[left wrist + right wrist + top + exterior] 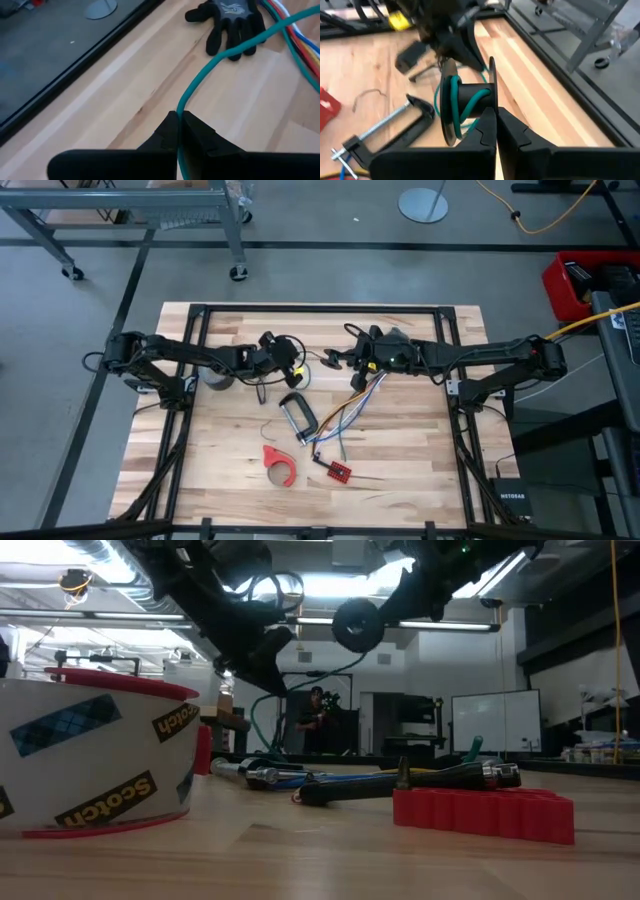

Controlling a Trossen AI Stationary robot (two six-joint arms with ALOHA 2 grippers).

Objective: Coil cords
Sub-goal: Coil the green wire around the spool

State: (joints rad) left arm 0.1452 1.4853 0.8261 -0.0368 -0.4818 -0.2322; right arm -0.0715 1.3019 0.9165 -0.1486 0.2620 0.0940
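A workshop with a whiteboard and strip lights lies beyond the butcher-block table (400, 470), on which both arms meet near the far edge. Largest among the clutter below the grippers is a tape dispenser (90, 755), then a metal C-clamp (297, 417), a black work glove (232, 20), a multicoloured wire bundle (350, 405) and its small red board (336, 471).

The right gripper (496, 117) is clamped on the rim of a small black spool (465, 100), held clear of the table with a few green turns already on its hub. The spool's axle runs crosswise just ahead of those fingertips. The left gripper (179, 120) is pinched on the green cord (220, 55), which leaves straight out from between its closed fingertips and runs on past the glove.

The two grippers sit close together, the spool between them. As I judge it, the next wrap depends on the left arm carrying its cord around that axle while the right holds the spool steady.
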